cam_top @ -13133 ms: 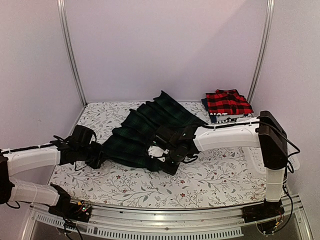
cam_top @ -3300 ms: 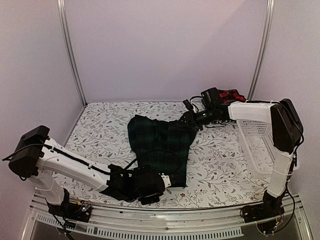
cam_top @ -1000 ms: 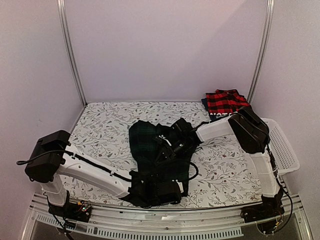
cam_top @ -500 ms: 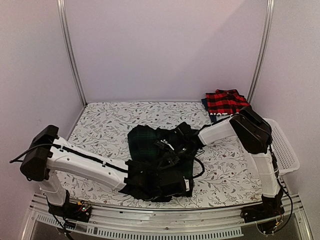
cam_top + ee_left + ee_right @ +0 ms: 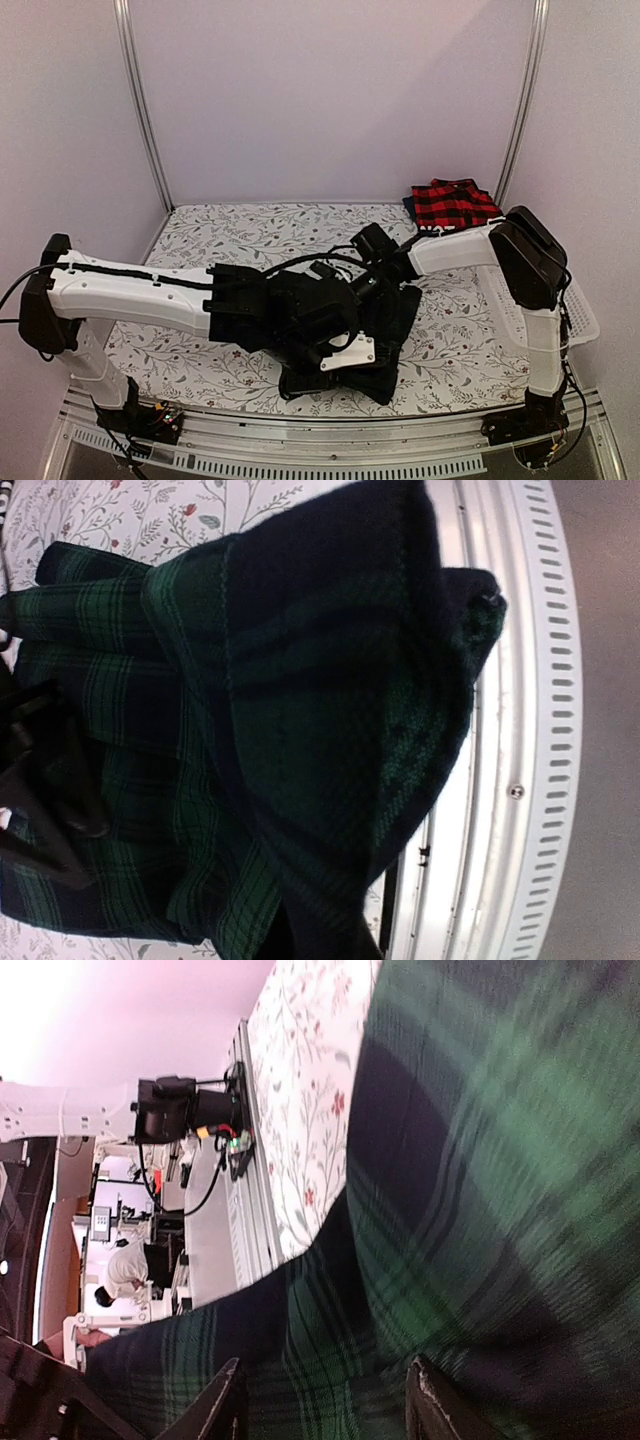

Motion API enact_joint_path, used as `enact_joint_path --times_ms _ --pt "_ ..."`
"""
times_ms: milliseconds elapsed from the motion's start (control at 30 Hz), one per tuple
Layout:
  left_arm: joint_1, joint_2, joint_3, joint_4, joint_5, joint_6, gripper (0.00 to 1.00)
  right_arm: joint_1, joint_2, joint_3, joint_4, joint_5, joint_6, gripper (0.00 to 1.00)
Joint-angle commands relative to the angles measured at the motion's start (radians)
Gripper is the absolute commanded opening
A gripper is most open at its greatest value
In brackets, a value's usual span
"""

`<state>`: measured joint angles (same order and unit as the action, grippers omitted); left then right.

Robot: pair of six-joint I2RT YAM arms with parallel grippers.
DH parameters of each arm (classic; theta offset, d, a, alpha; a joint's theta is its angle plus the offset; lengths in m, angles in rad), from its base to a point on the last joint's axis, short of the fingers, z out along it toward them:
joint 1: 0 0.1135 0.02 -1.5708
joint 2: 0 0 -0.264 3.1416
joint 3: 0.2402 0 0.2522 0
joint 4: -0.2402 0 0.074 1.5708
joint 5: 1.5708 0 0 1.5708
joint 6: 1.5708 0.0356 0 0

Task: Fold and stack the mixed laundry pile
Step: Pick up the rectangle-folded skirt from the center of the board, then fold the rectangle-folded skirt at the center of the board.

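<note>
The left gripper is clamped on the near part of the dark green-navy plaid garment. At that garment's far edge, the right gripper stands apart over the plaid. Beyond the garment, rightward, lies the red-and-black checked flannel shirt.

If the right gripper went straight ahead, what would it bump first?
Probably the green plaid garment: it fills the view just ahead of the right gripper, between its fingers, seemingly very close.

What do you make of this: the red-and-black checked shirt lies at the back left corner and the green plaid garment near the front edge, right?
One slip: the red-and-black checked shirt lies at the back right corner, as the top external view shows. The green plaid garment is near the front edge.
</note>
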<state>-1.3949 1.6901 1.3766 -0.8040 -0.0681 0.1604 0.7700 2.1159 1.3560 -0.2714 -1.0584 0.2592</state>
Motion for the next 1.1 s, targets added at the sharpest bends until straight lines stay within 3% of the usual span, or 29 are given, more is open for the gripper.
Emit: enact_joint_path --times_ms 0,167,600,867,1067 --pt "0.001 -0.024 0.044 -0.061 0.128 -0.021 0.0 -0.05 0.017 0.137 -0.004 0.061 0.015 0.53" --pt "0.032 -0.027 0.076 -0.09 0.093 -0.019 0.0 -0.013 0.143 0.19 -0.05 0.023 -0.018 0.45" --pt "0.197 0.016 0.224 -0.114 0.047 0.084 0.0 0.171 0.119 0.007 0.01 -0.012 -0.044 0.43" --pt "0.21 0.023 0.108 -0.076 0.127 0.096 0.0 0.042 0.009 0.06 -0.014 0.034 -0.005 0.53" --pt "0.252 0.021 0.078 -0.031 0.186 0.102 0.02 -0.066 -0.062 0.173 -0.025 -0.033 0.037 0.57"
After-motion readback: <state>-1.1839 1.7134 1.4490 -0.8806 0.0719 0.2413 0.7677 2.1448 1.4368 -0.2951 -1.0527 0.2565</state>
